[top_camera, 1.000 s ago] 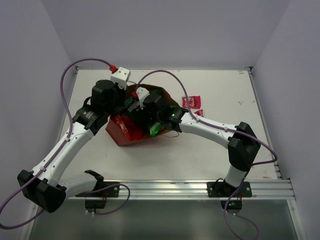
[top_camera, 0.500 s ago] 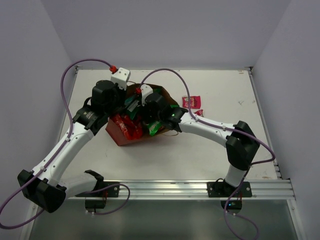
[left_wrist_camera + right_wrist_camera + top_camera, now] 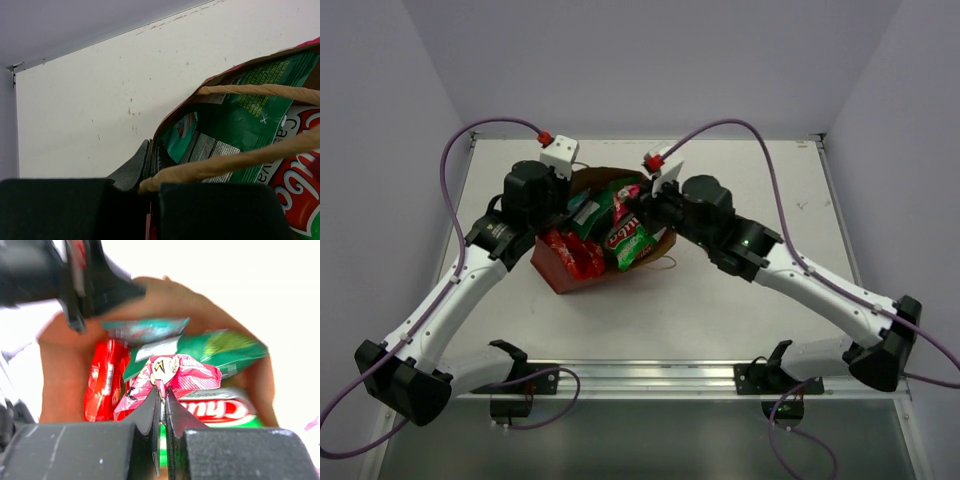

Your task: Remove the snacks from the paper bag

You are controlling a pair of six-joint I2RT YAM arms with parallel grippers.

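The paper bag [image 3: 552,268] stands upright at mid-table, mouth upward, with snacks showing inside. My left gripper [image 3: 572,205] is shut on the bag's rim, its fingertips [image 3: 150,156] pinching the edge beside a string handle [image 3: 235,162]. At the bag's mouth my right gripper [image 3: 161,392] is shut on a small pink packet [image 3: 185,375], which hangs crumpled from the tips. Behind it sit a red packet [image 3: 102,385], a teal packet [image 3: 145,330], a green packet [image 3: 225,350] and the chip bag with the red logo [image 3: 630,240].
The white table [image 3: 760,160] ends at a back wall and side walls. A metal rail [image 3: 700,378] with both arm bases runs along the near edge. Purple cables loop above both arms.
My right gripper has shut on the pink packet and risen to the bag's mouth, uncovering the chip bag. The left arm has held still.
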